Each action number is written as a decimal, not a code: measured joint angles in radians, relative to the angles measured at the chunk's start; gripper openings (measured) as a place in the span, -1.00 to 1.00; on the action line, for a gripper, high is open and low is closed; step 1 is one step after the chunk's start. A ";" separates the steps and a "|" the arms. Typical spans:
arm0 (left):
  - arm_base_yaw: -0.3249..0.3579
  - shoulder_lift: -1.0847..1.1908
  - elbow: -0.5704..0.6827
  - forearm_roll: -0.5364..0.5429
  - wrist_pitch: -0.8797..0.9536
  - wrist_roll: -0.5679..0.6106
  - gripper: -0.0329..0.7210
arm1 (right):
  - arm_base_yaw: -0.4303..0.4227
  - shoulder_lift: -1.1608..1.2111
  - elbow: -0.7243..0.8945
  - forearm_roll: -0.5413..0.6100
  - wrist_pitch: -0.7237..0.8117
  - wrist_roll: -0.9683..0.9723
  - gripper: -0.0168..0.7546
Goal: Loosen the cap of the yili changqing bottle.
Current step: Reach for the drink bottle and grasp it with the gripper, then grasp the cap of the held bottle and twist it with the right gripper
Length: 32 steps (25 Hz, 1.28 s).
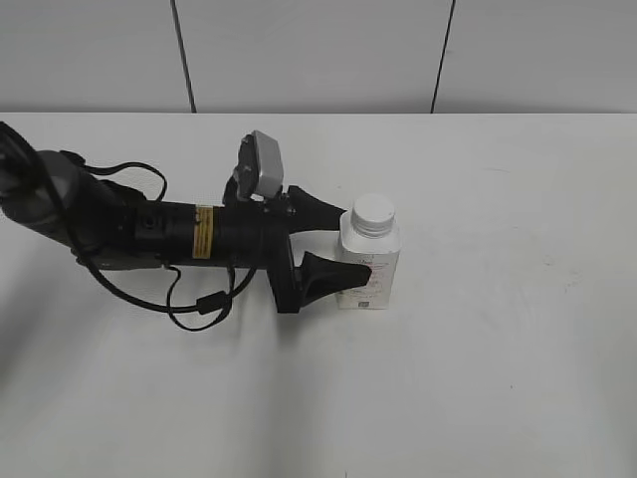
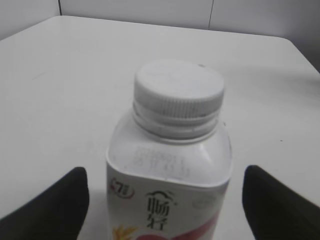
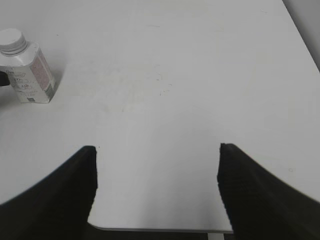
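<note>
We find the bottle (image 1: 369, 261) standing upright near the middle of the bench (image 1: 498, 378), a little nearer the far edge than the near one, with the cap (image 1: 374, 212) seated on its neck. The left gripper (image 1: 338, 246) comes in from the left edge, lying low along the bench, with one finger on either side of the bottle's body. We judge the purpose plain: this arm is to pin the bottle so it cannot spin when the cap is turned. In the left wrist view the fingers (image 2: 47, 210) stand wide, with bench showing between each of them and the bottle's sides, so the grip does not look closed yet. In the exterior view the near finger overlaps the bottle's front, and we cannot tell from there whether it touches.

The right gripper (image 3: 157, 170) does not appear in the exterior view. Its own camera shows its fingers spread wide over bare bench, holding nothing, with the bottle well apart towards the far left corner of that view. We take it to be waiting its turn at the cap.

The bottle's base is cut off in the left wrist view, its print is only partly readable, and whether the cap is tight cannot be seen.
</note>
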 joint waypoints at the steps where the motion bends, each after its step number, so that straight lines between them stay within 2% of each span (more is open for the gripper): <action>1: -0.002 0.002 -0.002 0.000 0.006 -0.001 0.62 | 0.000 0.000 0.000 0.000 0.000 0.000 0.57; 6: -0.008 0.013 -0.003 -0.008 0.028 -0.001 0.55 | 0.000 0.000 0.000 0.000 0.000 0.000 0.57; 14: -0.009 0.015 -0.003 -0.038 0.029 -0.003 0.14 | 0.000 0.037 -0.018 0.000 0.000 0.000 0.57; 24: -0.009 0.015 -0.003 -0.039 0.029 -0.003 0.08 | 0.000 0.484 -0.241 0.000 -0.004 0.001 0.57; 32: -0.009 0.015 -0.003 -0.039 0.029 -0.003 0.08 | 0.000 0.902 -0.427 0.000 0.071 0.013 0.57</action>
